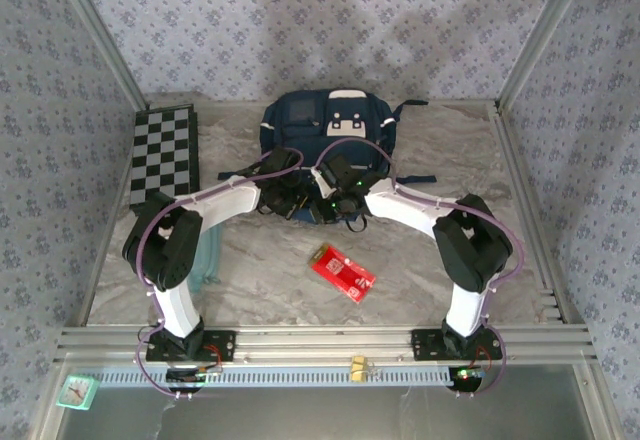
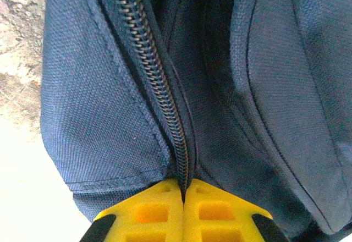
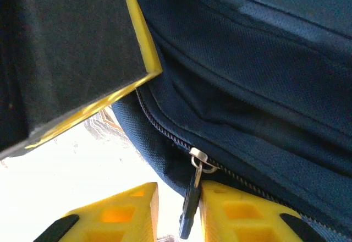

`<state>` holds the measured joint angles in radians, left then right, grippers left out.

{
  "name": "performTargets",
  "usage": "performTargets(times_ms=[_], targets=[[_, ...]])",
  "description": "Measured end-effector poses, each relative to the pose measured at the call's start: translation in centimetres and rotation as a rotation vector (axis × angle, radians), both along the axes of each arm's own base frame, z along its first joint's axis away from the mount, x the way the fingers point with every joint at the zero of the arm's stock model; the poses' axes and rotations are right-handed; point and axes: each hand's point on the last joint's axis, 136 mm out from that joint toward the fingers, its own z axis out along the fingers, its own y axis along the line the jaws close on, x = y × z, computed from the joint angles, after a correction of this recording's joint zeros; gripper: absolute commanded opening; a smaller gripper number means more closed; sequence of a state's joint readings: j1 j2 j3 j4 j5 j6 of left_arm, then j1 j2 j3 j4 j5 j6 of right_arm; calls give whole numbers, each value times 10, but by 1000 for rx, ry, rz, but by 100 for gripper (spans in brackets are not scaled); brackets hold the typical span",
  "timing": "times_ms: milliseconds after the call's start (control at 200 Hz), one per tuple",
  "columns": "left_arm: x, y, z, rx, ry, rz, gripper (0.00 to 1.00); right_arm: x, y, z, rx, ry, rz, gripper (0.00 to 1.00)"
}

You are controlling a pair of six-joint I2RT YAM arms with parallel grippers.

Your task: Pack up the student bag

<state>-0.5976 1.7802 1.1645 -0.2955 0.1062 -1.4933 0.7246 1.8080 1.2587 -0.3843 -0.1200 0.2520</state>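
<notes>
surface: marbled table (image 1: 260, 280) | lying on it: student bag (image 1: 300, 125) back centre; chessboard (image 1: 165, 155) back-left; red packet (image 1: 342, 272) front centre

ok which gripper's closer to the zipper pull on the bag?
Right. The zipper pull hangs between the right gripper's parted fingers. The left gripper is shut on the student bag's zipper seam, further along from the pull.

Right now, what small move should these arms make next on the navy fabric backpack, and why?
Probably close the right gripper on the dark zipper pull dangling between its parted fingers; the left gripper pinches the navy fabric backpack at the zipper, bracing it.
</notes>
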Motion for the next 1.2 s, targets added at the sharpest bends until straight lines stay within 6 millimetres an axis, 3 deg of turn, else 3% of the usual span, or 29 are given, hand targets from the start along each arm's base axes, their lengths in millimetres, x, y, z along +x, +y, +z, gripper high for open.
performTargets(times_ms=[90,360,620,845,945,1059,1139,1204], targets=[[0,0,0,2,-1,1,0,6,2,-1,-8,-8,-1,20],[-2,2,6,9,-11,-3,0,16,3,-10,-54,-30,-20,24],[-2,3,9,25,-25,-14,0,18,0,-11,-96,-37,-44,4],[-2,8,28,34,-67,-51,0,8,-21,4,-118,-36,-110,0],[3,21,42,37,-100,-67,0,3,-45,16,-117,-31,-156,0],[17,52,49,57,-111,-65,0,2,-79,18,-123,-26,-225,0],[27,74,51,63,-111,-62,0,2,-87,18,-131,-21,-239,0],[34,90,51,70,-117,-63,0,-2,-80,18,-119,-13,-220,0]])
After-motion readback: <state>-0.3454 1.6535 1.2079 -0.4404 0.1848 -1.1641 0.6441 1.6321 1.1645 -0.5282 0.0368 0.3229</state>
